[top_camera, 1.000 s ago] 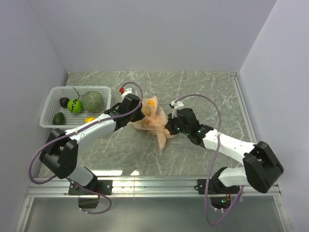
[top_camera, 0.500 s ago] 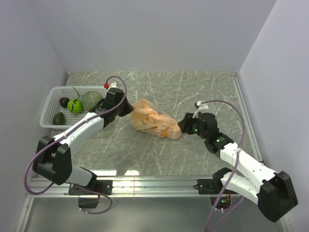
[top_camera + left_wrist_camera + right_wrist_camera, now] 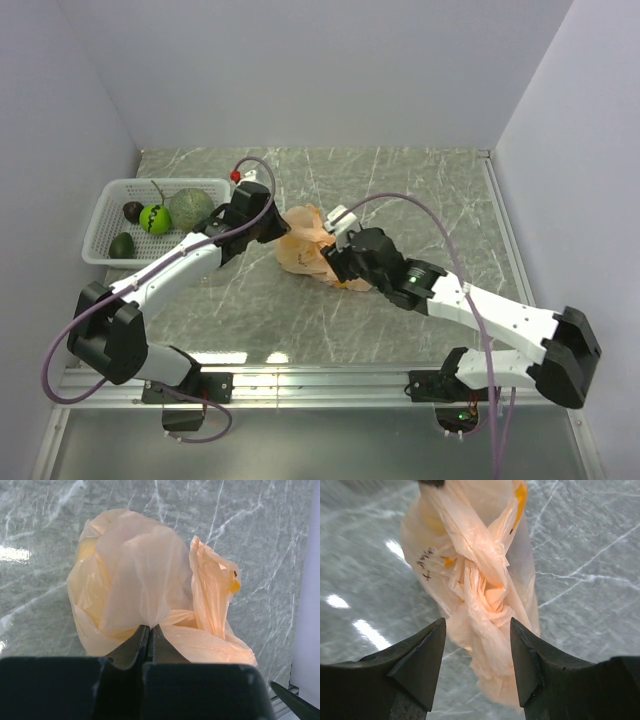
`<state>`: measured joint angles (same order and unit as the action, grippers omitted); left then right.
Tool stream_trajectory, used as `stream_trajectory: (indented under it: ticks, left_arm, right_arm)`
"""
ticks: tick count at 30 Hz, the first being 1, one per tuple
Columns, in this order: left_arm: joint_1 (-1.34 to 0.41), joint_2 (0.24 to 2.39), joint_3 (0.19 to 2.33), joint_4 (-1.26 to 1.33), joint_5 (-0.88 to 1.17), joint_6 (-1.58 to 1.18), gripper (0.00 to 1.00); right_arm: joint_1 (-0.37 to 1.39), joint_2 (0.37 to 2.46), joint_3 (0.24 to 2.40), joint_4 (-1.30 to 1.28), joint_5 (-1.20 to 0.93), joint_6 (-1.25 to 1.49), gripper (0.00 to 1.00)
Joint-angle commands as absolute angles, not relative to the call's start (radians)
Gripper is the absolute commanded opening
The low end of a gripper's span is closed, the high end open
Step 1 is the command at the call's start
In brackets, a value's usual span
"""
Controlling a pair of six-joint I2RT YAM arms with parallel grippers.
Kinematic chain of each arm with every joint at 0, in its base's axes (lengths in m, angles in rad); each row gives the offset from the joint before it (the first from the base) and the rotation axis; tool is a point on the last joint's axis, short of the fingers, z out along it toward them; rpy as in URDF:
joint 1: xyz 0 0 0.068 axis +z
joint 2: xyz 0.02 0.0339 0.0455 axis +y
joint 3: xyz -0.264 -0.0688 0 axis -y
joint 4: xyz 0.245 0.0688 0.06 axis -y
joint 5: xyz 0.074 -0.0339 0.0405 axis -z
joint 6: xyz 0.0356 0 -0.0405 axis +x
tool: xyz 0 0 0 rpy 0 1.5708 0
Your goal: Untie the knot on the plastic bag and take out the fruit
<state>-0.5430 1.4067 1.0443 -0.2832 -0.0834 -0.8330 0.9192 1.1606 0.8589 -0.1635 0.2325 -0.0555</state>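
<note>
Pale-orange film of the plastic bag [image 3: 135, 580] is pinched between the left jaws, pressed together on a fold at its near side. The right jaws stand spread, the knot [image 3: 487, 592] just ahead of their gap. The bag lies on the marbled worktop [image 3: 420, 190].

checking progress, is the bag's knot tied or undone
Tied. The right wrist view shows the knot as a twisted bunch of film on the plastic bag, before the open right end effector.
</note>
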Motion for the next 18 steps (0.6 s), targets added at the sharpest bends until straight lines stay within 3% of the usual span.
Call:
stream_trajectory:
  ticks: [1, 8, 11, 14, 15, 16, 18]
  left_arm:
    - [-0.552, 1.365, 1.095, -0.301, -0.098, -0.825, 0.00]
    - [-0.552, 1.353, 1.086, -0.310, -0.103, -0.819, 0.01]
    - [-0.552, 1.350, 1.086, -0.310, -0.110, -0.816, 0.01]
    - [-0.551, 1.354, 1.086, -0.314, -0.123, -0.810, 0.01]
    - [-0.549, 1.361, 1.088, -0.311, -0.129, -0.805, 0.01]
    - [-0.545, 1.364, 1.088, -0.310, -0.136, -0.802, 0.01]
    - [-0.511, 1.379, 1.082, -0.296, -0.127, -0.801, 0.00]
  right_arm:
    - [0.945, 1.242, 0.940, -0.201, 0.340, -0.189, 0.61]
    - [0.956, 1.356, 1.002, -0.176, 0.394, -0.241, 0.59]
    - [0.966, 1.384, 0.999, -0.155, 0.403, -0.256, 0.52]
    - [0.976, 1.399, 0.996, -0.163, 0.428, -0.255, 0.26]
    - [0.976, 1.393, 0.989, -0.164, 0.439, -0.241, 0.08]
    - [0.977, 1.370, 0.965, -0.164, 0.446, -0.235, 0.01]
    - [0.976, 1.304, 0.928, -0.152, 0.468, -0.221, 0.00]
